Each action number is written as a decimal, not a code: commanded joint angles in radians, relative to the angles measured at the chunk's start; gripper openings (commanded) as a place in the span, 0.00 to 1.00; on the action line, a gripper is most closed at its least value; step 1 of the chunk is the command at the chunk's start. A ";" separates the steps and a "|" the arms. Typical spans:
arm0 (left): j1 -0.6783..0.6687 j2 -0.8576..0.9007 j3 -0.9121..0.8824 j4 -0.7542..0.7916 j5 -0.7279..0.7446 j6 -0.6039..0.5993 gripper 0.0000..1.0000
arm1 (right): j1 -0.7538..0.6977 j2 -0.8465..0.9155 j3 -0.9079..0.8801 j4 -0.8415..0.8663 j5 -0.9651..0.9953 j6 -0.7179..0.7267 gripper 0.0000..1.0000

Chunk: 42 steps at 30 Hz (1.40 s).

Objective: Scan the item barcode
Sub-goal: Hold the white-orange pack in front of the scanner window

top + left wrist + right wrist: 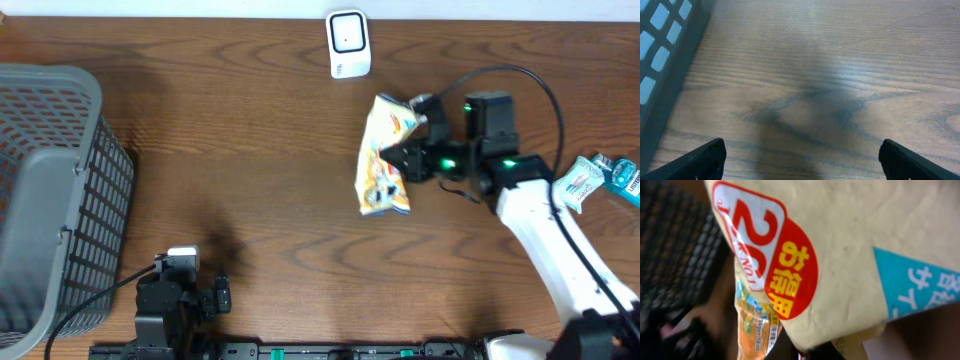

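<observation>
A cream, orange and yellow snack bag (383, 155) hangs above the table, a little below and right of the white scanner (348, 43) at the far edge. My right gripper (412, 152) is shut on the bag's right edge. In the right wrist view the bag (840, 255) fills the frame, showing a red and yellow sticker; my fingers are hidden behind it and no barcode is clearly visible. My left gripper (802, 165) is open over bare wood near the front left, its fingertips (705, 160) far apart with nothing between them.
A grey mesh basket (50, 190) stands at the left edge, and its wall (660, 60) shows in the left wrist view. Two teal and white packets (600, 180) lie at the right edge. The right arm's cable loops above its wrist.
</observation>
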 commanded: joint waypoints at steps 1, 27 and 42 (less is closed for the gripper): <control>0.004 -0.005 -0.004 -0.040 0.010 -0.005 0.98 | 0.063 0.019 0.008 0.119 0.145 0.171 0.01; 0.004 -0.005 -0.004 -0.040 0.010 -0.005 0.98 | 0.127 0.804 1.042 -0.159 0.328 0.629 0.01; 0.004 -0.005 -0.004 -0.040 0.010 -0.005 0.98 | 0.158 0.996 1.173 -0.157 0.248 0.771 0.01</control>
